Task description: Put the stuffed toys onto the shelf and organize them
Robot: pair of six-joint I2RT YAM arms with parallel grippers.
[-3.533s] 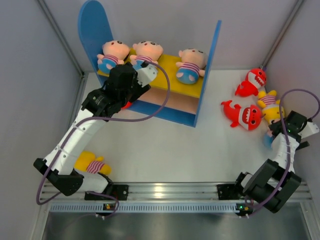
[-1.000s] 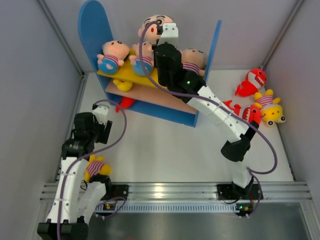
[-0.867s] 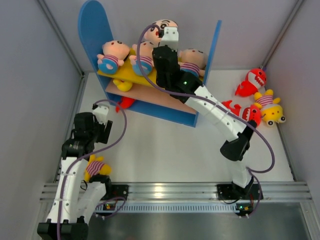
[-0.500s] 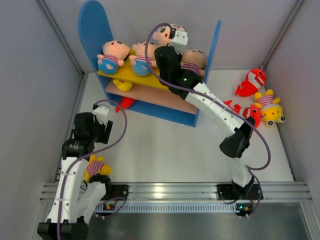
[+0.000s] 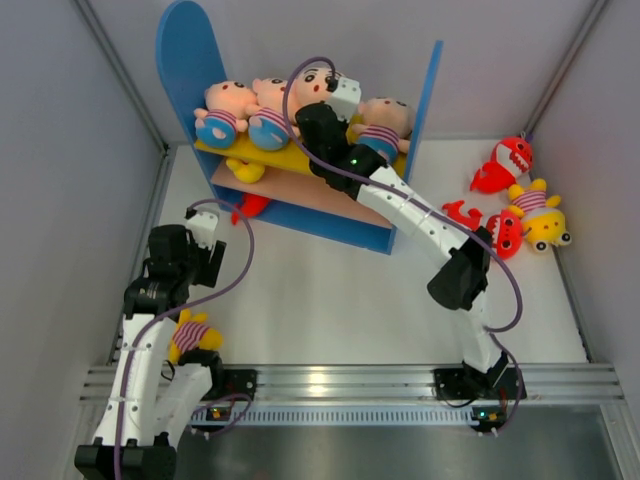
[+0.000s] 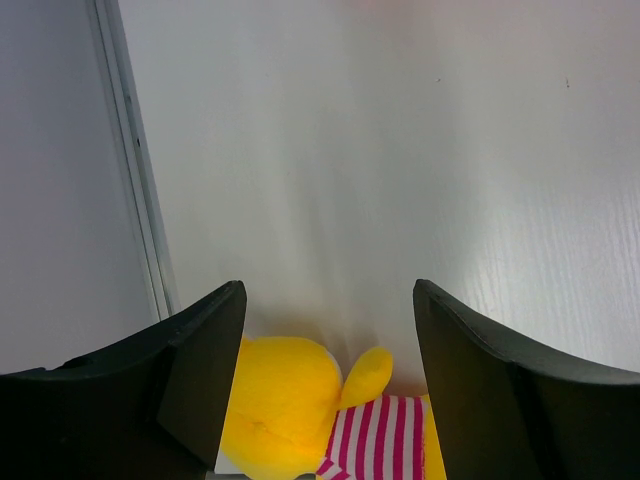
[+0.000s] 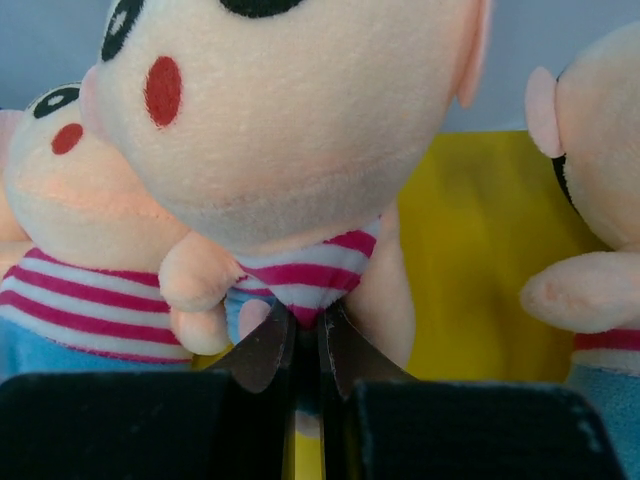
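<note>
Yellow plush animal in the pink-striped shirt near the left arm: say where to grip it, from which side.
Probably the striped torso of the yellow plush animal, narrower than its round head, from straight above: it lies on the white table close by the open left end effector.

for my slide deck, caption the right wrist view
Right claw pinches a baby doll by its striped shirt over the yellow shelf board

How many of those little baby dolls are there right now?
4. Three rest on the yellow upper board: the left doll, the second doll beside it, the right-end doll. The fourth doll is pinched in the right gripper between them. The arm may hide others.
</note>
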